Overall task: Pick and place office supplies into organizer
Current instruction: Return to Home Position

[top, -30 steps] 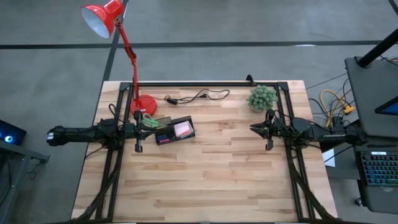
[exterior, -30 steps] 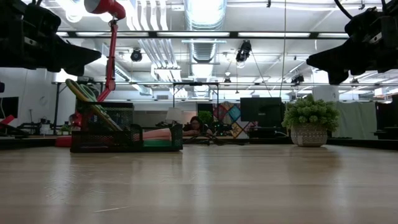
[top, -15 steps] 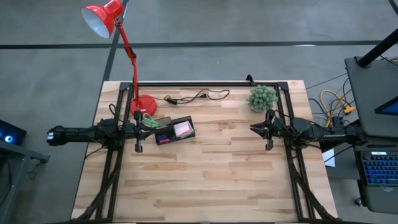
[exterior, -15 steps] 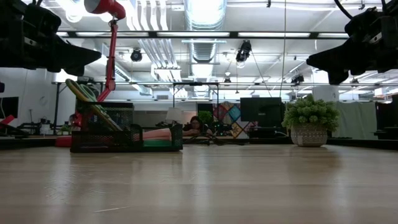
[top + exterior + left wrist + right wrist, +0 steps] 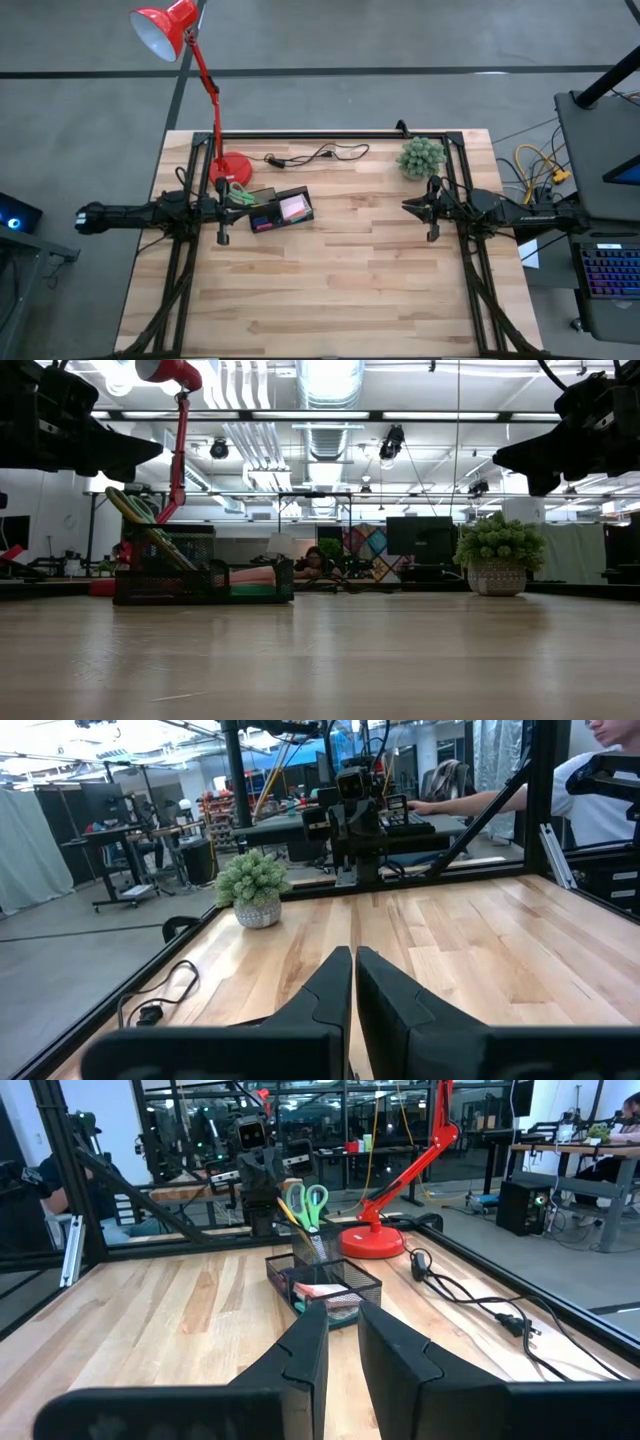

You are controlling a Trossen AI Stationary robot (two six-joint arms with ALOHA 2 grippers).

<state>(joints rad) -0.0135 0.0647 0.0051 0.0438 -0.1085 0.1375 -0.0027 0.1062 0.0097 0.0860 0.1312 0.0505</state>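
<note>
You have one black organizer (image 5: 281, 209) left of centre in the overhead frame. It holds one pair of green scissors (image 5: 238, 192), standing tilted, and one pink pad (image 5: 293, 207). It sits just beside your left gripper (image 5: 354, 956), whose fingers are pressed together. It is well apart from your right gripper (image 5: 342, 1312), whose fingers are slightly spread and hold nothing. One red lamp (image 5: 232, 168) and one plant (image 5: 421, 156) stand along the upper edge.

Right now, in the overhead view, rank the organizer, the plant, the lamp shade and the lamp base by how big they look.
1. The lamp shade and the organizer: they look alike, and the shade sits higher, nearer the camera, so no ranking.
2. The plant.
3. The lamp base, smallest.
</note>
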